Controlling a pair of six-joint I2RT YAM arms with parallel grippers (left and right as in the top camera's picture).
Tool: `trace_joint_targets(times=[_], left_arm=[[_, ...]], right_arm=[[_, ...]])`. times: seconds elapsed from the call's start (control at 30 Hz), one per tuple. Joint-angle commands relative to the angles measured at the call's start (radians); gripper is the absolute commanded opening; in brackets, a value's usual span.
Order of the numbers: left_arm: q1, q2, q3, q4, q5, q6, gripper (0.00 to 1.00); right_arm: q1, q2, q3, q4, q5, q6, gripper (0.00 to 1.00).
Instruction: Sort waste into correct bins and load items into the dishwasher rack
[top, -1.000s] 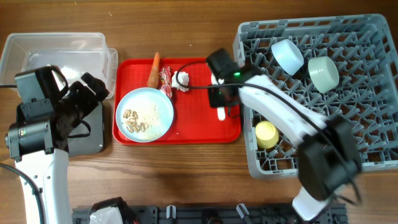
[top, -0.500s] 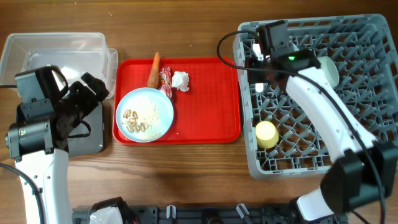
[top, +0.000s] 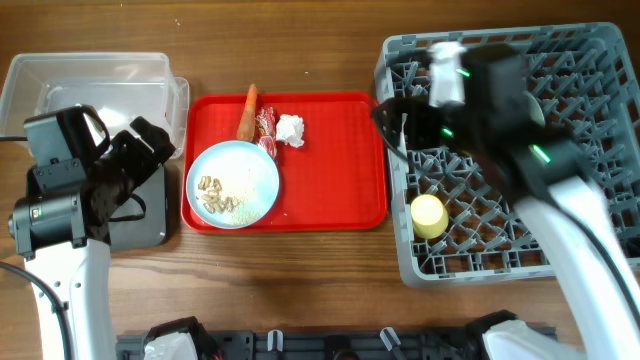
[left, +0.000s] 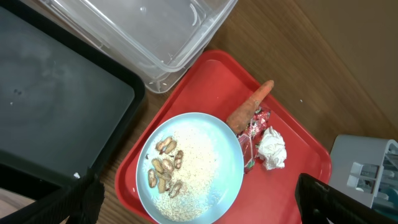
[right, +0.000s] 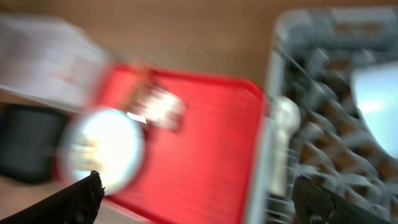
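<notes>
The pale blue plate (top: 232, 184) holds beige scraps and rice on the red serving tray (top: 340, 180). Behind it lie the orange carrot (top: 247, 111), the red wrapper (top: 266, 130) and the white tissue (top: 289, 129). My right gripper (right: 202, 202) is open and empty, blurred, over the left edge of the grey rack (top: 560, 180). A white spoon (right: 283, 140) rests in that edge of the rack. A yellow cup (top: 428, 216) and a pale bowl (right: 376, 99) sit in the rack. My left gripper (left: 199, 205) is open above the black tray, left of the plate.
The clear tub (top: 90, 85) stands at the back left, with the black tray (top: 150, 215) in front of it under my left arm. The right arm covers much of the rack's back half in the overhead view.
The right gripper carried the white spoon from the red tray to the rack's left edge and opened, leaving it there. The left arm has not moved.
</notes>
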Motion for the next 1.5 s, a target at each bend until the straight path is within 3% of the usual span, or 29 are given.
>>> trace_joint_targets(times=[0.0,0.17,0.3,0.4,0.57,0.77,1.0,1.13,1.47], left_arm=[[0.005,0.000,0.005,0.002,-0.013,-0.009,1.00],[0.005,0.000,0.005,0.002,-0.013,-0.009,1.00],[0.005,0.000,0.005,0.002,-0.013,-0.009,1.00],[0.005,0.000,0.005,0.002,-0.013,-0.009,1.00],[0.005,0.000,0.005,0.002,-0.013,-0.009,1.00],[0.005,0.000,0.005,0.002,-0.013,-0.009,1.00],[0.005,0.000,0.005,0.002,-0.013,-0.009,1.00],[0.005,0.000,0.005,0.003,-0.013,-0.009,1.00],[0.005,0.000,0.005,0.002,-0.013,-0.010,1.00]], right_arm=[[0.001,-0.126,0.011,-0.068,-0.067,0.124,1.00],[0.001,-0.292,0.010,-0.239,0.223,0.085,1.00],[0.000,-0.428,-0.029,-0.249,0.395,0.083,1.00],[-0.021,-0.571,-0.161,-0.120,0.430,0.019,1.00],[-0.087,-0.795,-0.500,0.174,0.319,-0.123,1.00],[-0.143,-1.011,-0.895,0.458,0.252,-0.114,1.00],[-0.154,-1.248,-1.235,0.699,0.253,-0.044,1.00],[-0.158,-1.270,-1.381,0.883,0.253,-0.010,1.00],[-0.158,-1.263,-1.394,0.859,0.264,0.009,1.00]])
